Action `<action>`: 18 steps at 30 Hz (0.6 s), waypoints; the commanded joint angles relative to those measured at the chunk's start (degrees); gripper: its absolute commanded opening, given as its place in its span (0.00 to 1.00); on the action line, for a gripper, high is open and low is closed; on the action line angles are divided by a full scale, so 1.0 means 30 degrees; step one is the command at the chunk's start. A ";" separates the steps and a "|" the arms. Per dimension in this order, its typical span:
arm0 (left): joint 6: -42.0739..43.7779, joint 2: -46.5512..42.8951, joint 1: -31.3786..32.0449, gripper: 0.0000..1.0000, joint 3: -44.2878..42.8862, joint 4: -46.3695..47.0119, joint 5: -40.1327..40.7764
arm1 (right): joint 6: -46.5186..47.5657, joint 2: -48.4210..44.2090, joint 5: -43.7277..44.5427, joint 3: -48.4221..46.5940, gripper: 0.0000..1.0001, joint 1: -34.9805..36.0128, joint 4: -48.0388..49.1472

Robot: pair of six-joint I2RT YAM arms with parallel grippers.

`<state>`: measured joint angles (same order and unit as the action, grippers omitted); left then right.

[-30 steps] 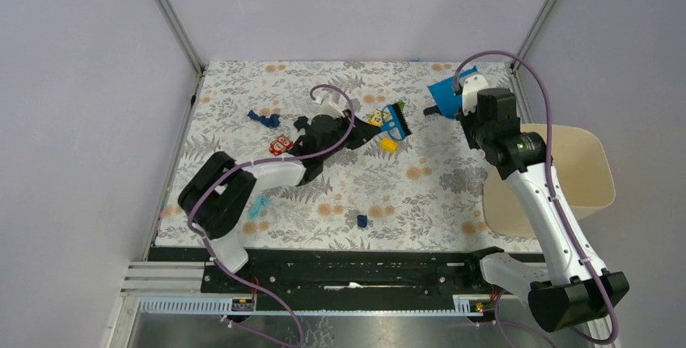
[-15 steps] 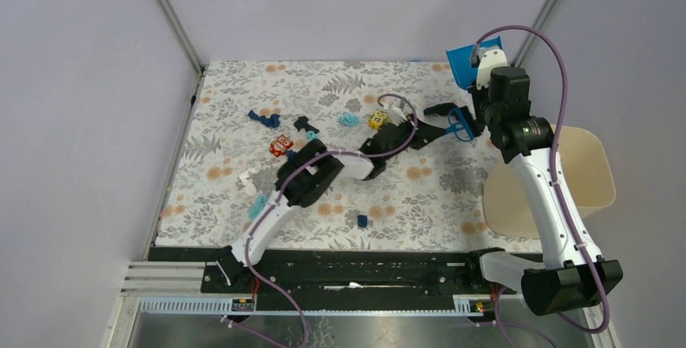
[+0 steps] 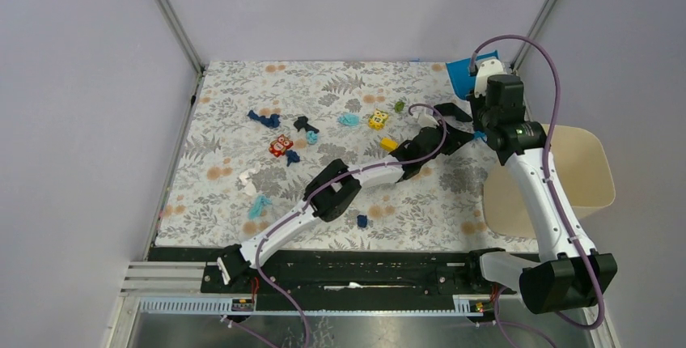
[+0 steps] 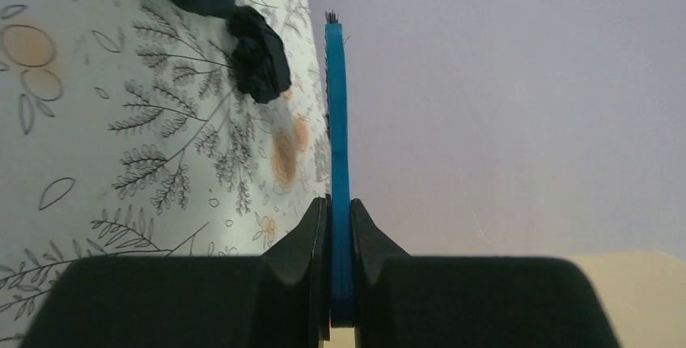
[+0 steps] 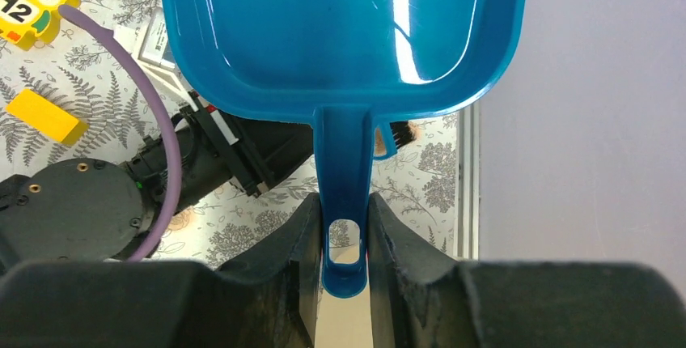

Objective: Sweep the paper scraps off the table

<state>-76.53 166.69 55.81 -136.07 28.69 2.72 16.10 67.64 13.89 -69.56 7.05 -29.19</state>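
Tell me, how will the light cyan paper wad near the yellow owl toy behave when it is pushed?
The paper wad looks small and crumpled, so it is probably light and should slide easily over the table. Its uneven, creased shape suggests it would tumble, not roll straight. A fast brush stroke might flick it away.

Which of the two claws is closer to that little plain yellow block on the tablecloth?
Left. The left gripper, clamping the brush, reaches just past the yellow block to its right. The right gripper, holding the dustpan, is farther off, by the table's far right corner.
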 commanded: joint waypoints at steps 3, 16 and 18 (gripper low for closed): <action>-0.2438 -0.1781 0.0213 0.00 -0.0519 -0.5421 0.3189 | -0.1000 -0.0473 -0.0806 0.0081 0.00 -0.0094 0.0534; -0.1743 -1.0270 -0.0892 0.00 1.2129 -0.5449 0.2613 | 0.0804 -0.0641 -0.2054 -0.1126 0.00 -0.0094 -0.3656; -0.2670 -1.1816 -0.1313 0.00 1.5124 -0.4490 0.1347 | 0.1221 -0.0833 -0.2047 -0.1195 0.00 -0.0094 -0.4160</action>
<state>-81.65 139.61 54.76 -102.65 14.22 10.07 16.75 66.54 9.17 -69.91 6.96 -36.84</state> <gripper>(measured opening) 0.121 0.290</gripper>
